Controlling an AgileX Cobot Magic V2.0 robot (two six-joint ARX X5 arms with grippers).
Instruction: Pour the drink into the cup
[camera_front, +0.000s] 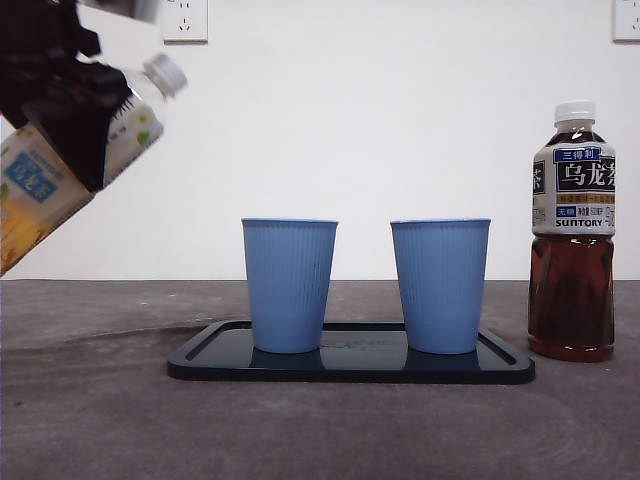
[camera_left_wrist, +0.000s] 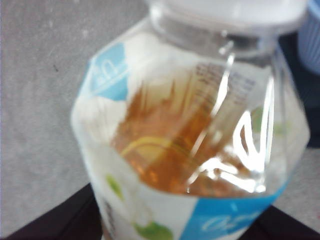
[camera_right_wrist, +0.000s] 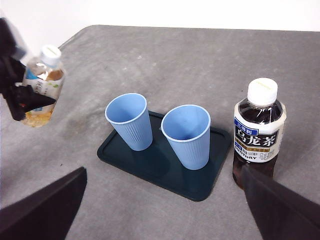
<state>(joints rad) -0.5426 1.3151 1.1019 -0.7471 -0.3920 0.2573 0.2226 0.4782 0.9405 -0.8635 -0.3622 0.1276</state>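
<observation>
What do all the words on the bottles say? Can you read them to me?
"SUNTORY": on the label of the dark tea bottle standing right of the tray.
"三得利": small blue box at the top of that label.
"乌龙茶": big white characters on that label, the last one cut off at the edge.
Tilted bottle held by the left claw: its blue label patch has writing, too blurred to read.
Blue cups: no words.

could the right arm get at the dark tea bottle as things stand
Probably yes. The right gripper hangs open above the table, holding nothing, and the dark tea bottle stands upright off the tray, apart from the cups. The left gripper is far off with the other bottle.
</observation>
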